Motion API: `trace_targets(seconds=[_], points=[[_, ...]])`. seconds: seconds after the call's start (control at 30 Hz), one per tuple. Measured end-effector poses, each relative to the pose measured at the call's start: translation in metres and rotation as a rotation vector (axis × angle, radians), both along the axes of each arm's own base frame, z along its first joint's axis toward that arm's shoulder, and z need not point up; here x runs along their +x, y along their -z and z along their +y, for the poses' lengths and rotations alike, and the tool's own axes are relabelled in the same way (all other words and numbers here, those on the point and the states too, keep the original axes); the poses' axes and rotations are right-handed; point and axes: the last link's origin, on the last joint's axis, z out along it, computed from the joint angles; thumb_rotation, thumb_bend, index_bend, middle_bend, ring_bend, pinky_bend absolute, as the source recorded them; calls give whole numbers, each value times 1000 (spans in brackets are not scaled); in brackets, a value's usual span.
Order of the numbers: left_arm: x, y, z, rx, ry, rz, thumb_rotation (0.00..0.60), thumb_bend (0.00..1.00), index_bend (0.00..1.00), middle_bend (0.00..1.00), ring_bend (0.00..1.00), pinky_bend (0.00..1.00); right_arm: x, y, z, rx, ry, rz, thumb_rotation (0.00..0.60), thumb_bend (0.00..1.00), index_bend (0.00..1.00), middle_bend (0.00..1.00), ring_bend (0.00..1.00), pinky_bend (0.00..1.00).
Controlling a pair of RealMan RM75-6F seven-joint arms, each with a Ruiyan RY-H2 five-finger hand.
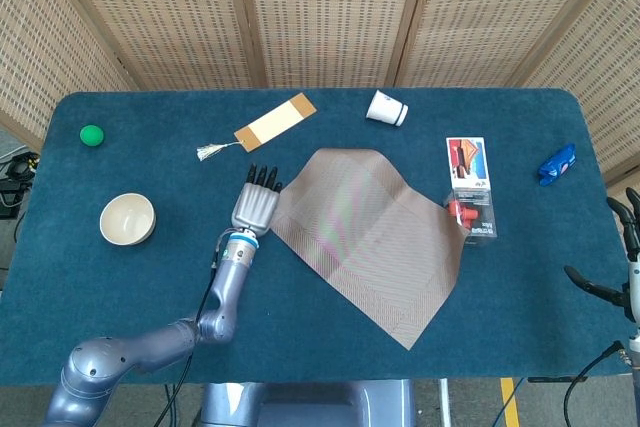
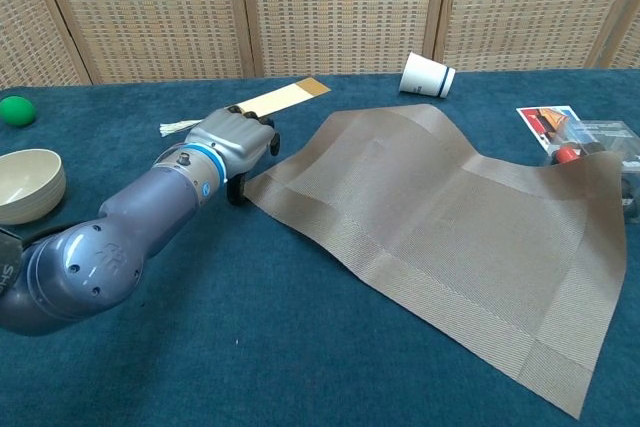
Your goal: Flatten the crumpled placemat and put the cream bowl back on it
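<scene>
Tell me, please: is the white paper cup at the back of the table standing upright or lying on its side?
Lying on its side. In both views the paper cup rests on its wall on the blue table, mouth sideways.

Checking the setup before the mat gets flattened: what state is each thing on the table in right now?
placemat: rumpled, right edge riding up on the packaged item
cream bowl: upright, empty, off the mat
paper cup: tipped on its side
packaged item: lying flat, partly under the mat edge
bookmark: lying flat
left hand: at the mat's left corner, grip unclear
right hand: open, at the table's right edge
</scene>
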Motion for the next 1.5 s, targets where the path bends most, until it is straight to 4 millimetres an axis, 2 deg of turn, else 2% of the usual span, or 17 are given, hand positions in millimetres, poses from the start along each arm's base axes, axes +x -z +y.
trace_targets(seconds=[0.17,0.47,0.97,1.13,1.5], points=[[6,3,-3,2,40,-37,600,444,281,0,0,0,0,1,0,7,2,-1,600,265,127,0,0,0],[17,0,-11,1,113,-111,600,448,317,0,0,0,2,1,1,15,-3,-9,600,265,129,0,0,0],[12,-2,-13,1,107,-94,600,444,532,0,0,0,3,0,2,16,-9,-21,600,265,135,0,0,0],[11,-3,-12,3,108,-84,600,550,551,0,0,0,3,0,2,16,-10,-25,600,263,136,0,0,0],[7,-4,-12,2,96,-79,600,555,610,0,0,0,3,1,2,20,-12,-25,600,262,136,0,0,0]])
